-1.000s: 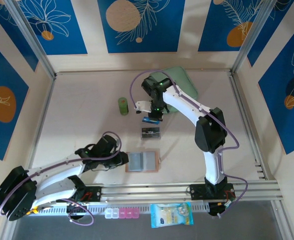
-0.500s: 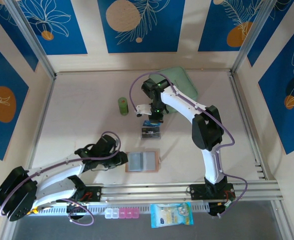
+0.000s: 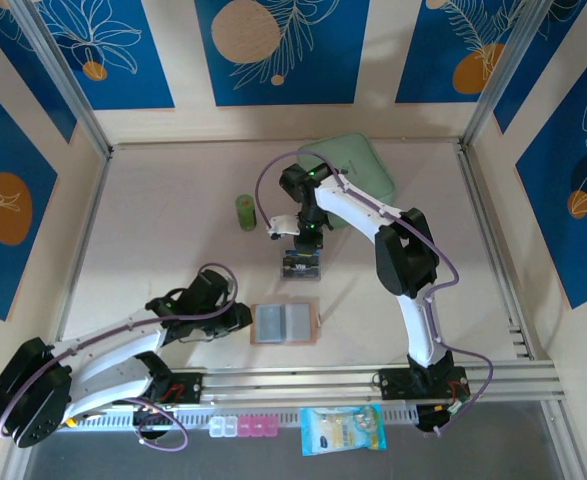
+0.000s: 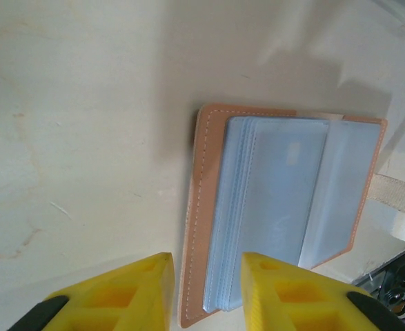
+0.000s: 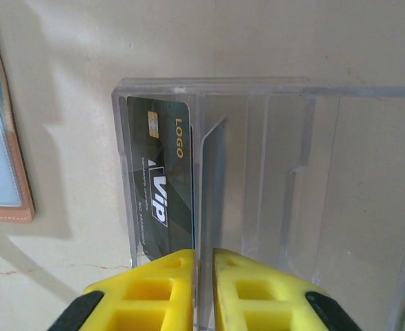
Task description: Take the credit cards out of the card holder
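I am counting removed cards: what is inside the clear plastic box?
The clear plastic box holds a dark VIP card lying flat. Beside it the right gripper pinches a thin card edge-on, face hidden. Anything under the dark card is covered.

The right tool point(image 3: 304, 240) and its edge-on card point(image 5: 203, 186) nearer, now down inside the clear box point(image 5: 305, 131).

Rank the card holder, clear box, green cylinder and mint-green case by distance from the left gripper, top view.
1. card holder: just right of the left gripper, near edge of the table.
2. clear box: mid-table, farther back and right.
3. green cylinder: farther back, left of the box.
4. mint-green case: far back, right.
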{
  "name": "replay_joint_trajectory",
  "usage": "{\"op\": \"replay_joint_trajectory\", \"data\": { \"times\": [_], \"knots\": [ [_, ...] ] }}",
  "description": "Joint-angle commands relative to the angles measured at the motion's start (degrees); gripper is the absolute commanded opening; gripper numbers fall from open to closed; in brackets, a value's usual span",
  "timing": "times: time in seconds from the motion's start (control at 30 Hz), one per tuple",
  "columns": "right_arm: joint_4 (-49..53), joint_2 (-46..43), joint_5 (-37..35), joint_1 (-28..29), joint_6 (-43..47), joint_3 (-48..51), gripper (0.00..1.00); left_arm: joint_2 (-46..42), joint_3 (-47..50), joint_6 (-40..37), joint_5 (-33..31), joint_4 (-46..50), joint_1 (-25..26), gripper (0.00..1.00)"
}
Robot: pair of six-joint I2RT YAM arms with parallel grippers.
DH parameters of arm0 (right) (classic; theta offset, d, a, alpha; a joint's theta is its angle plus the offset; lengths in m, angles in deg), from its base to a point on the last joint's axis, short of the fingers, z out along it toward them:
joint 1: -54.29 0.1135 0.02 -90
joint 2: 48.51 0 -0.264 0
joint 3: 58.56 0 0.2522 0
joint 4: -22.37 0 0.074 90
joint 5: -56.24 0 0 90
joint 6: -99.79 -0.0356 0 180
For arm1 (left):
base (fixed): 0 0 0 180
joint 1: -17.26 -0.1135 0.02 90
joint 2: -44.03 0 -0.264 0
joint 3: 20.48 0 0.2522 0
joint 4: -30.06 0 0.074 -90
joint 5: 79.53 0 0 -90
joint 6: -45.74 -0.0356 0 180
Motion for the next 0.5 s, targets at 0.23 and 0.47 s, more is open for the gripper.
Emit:
{"op": "replay_joint_trajectory", "data": {
  "times": [0.23, 0.47],
  "knots": [
    [-5.6, -4.9, -5.1, -1.0, -1.6, -0.2, 0.20, -0.5, 0.8, -0.3, 0.7, 0.9, -0.9, 0.31],
    [-10.4, -6.9, -6.5, -0.9, -2.9, 2.0, 0.16, -0.6, 1.3, 0.1, 0.9, 0.3, -0.9, 0.31]
  ]
}}
